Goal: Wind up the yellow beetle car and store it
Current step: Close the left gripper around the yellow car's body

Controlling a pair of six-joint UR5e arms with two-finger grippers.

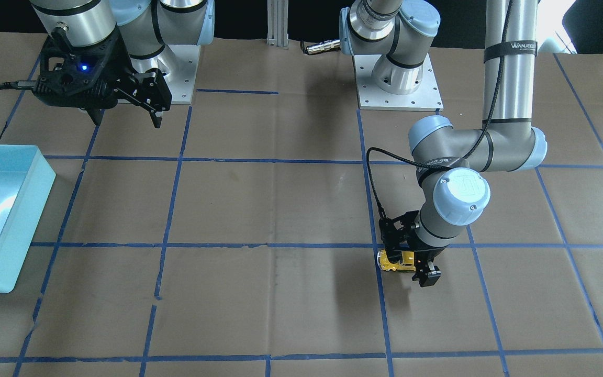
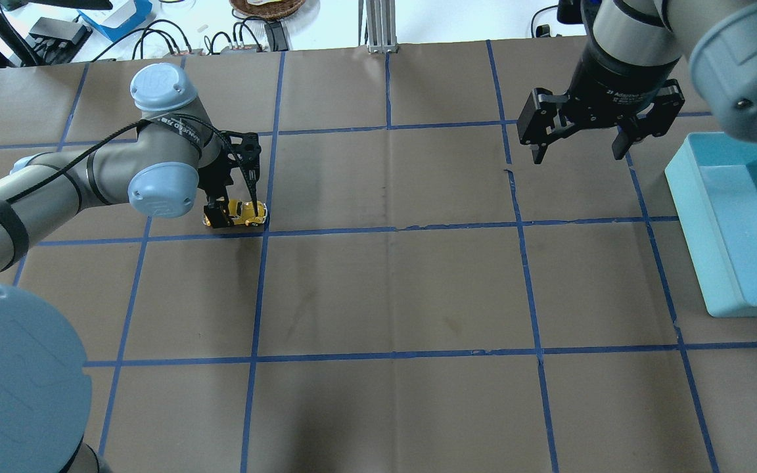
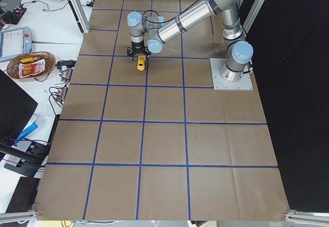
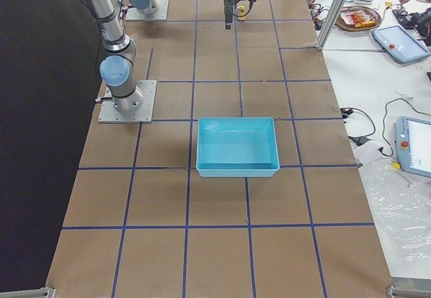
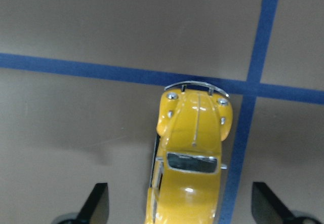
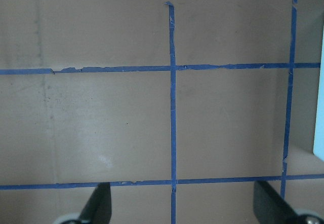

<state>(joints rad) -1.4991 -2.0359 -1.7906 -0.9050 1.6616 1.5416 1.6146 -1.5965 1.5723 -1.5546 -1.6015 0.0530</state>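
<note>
The yellow beetle car (image 5: 192, 168) stands on the brown paper at a blue tape crossing, at the left of the overhead view (image 2: 247, 211). It also shows in the front view (image 1: 394, 262) and the left side view (image 3: 140, 64). My left gripper (image 2: 237, 215) is lowered over it and open. Its fingers (image 5: 97, 203) stand wide on both sides of the car and do not touch it. My right gripper (image 2: 575, 156) is open and empty, hovering above the table beside the bin; it also shows in the front view (image 1: 127, 120).
A light blue bin (image 2: 700, 230) stands at the table's right side, and shows in the front view (image 1: 29, 209) and the right side view (image 4: 236, 171). Blue tape lines (image 6: 172, 107) grid the brown paper. The arm bases (image 1: 398, 84) stand at the robot's edge.
</note>
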